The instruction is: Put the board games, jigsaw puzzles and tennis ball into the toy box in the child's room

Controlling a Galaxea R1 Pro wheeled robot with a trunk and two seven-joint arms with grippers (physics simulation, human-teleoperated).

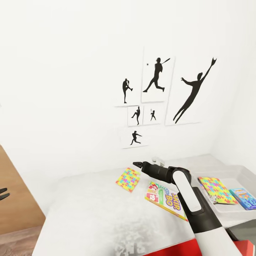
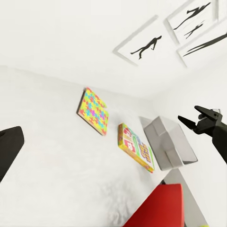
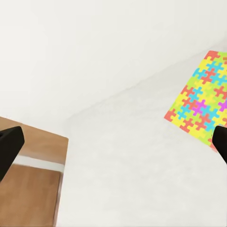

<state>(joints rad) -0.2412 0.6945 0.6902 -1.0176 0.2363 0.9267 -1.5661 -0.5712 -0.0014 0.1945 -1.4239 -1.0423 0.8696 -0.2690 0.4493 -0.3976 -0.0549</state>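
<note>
On the white table (image 1: 81, 213) lie a multicolour jigsaw puzzle (image 1: 128, 179) (image 2: 93, 110) (image 3: 201, 106) and, nearer me, a green-white Skip-Bo board game (image 1: 167, 200) (image 2: 136, 147). The grey toy box (image 1: 233, 173) (image 2: 163, 137) stands at the table's right end, holding a second jigsaw puzzle (image 1: 217, 190) and a blue game box (image 1: 243, 198). My right gripper (image 1: 137, 164) (image 2: 191, 116) (image 3: 113, 146) hovers open and empty above the table, just behind the loose puzzle. At the far left edge, my left gripper (image 1: 3, 193) is open and empty, off the table.
Black baseball silhouette pictures (image 1: 156, 76) hang on the white wall behind the table. A brown wooden panel (image 1: 14, 199) (image 3: 28, 189) stands left of the table. A red object (image 1: 160, 249) (image 2: 161, 208) sits at the near table edge, below my right arm.
</note>
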